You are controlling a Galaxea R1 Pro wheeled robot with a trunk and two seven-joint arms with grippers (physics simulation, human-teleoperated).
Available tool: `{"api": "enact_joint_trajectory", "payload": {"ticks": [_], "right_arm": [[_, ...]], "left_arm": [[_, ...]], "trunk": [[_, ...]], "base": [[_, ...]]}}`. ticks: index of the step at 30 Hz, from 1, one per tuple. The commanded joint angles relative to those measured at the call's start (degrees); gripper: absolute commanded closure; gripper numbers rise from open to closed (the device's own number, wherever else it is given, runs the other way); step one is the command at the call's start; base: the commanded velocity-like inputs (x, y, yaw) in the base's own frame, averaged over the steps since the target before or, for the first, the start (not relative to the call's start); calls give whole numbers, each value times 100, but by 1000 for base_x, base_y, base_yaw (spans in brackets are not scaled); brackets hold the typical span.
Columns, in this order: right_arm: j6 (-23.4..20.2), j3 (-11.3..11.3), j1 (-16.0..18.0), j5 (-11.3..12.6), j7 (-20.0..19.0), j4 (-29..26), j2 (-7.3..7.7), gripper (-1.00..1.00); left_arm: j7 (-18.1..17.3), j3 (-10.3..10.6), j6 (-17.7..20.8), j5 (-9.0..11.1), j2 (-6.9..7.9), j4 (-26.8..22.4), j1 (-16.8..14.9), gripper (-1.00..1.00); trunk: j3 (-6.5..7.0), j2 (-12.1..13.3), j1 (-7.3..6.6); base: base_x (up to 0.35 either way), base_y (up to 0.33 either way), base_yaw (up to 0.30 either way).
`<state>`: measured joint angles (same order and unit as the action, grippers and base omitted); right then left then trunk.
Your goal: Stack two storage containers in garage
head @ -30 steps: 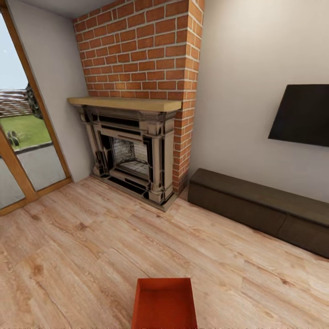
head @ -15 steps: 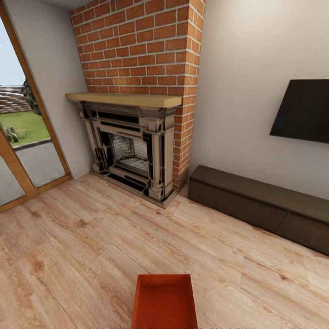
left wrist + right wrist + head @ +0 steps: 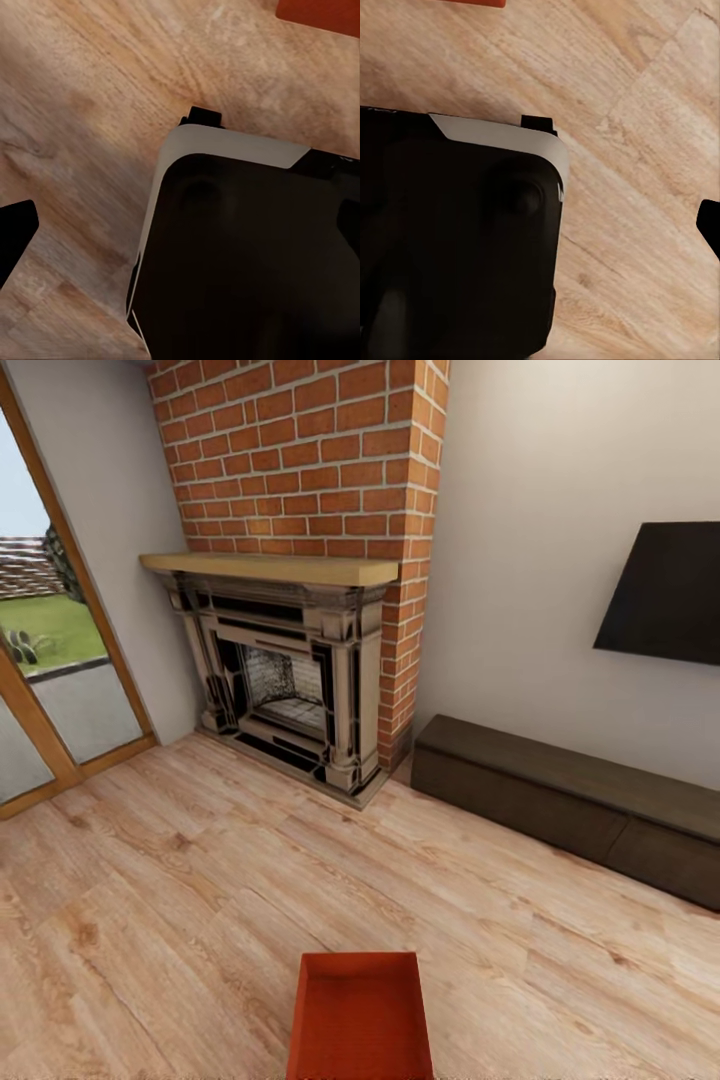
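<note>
Orange-red storage container at the bottom centre of the head view, sitting on the pale wood-plank floor of the living room, open side up, long axis running away from the robot toward the fireplace. Only one tub in sight here. Brick chimney in the upper middle, dark-brown bench at right, black TV above it, glazed door at far left.

Same tub as an orange-red corner at the upper right of the left wrist view, and as a thin strip at the upper left edge of the right wrist view. Dark robot body with a pale edge filling much of both wrist views. Claw state on either side: cannot tell, fingers not clearly shown.

Judged from this: tub dead ahead, centred between both arms, neither one clearly nearer; approach step, lift not yet begun.
</note>
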<state>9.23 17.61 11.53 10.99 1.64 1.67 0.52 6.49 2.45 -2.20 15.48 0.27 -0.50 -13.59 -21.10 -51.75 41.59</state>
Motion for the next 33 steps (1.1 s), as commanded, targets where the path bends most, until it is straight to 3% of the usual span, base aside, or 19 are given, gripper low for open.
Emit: {"api": "enact_joint_trajectory", "payload": {"ticks": [1,33], "right_arm": [[34,49,7,53,3,18,-3,-100],[-52,75,7,35,-71,18,3,-100]], "left_arm": [[10,28,-17,43,-1,4,-3,-100],[10,28,-17,43,8,-9,6,-100]], "trunk": [[-15,-5,0],[-296,-5,0]], "base": [[0,0,0],[0,0,0]]}}
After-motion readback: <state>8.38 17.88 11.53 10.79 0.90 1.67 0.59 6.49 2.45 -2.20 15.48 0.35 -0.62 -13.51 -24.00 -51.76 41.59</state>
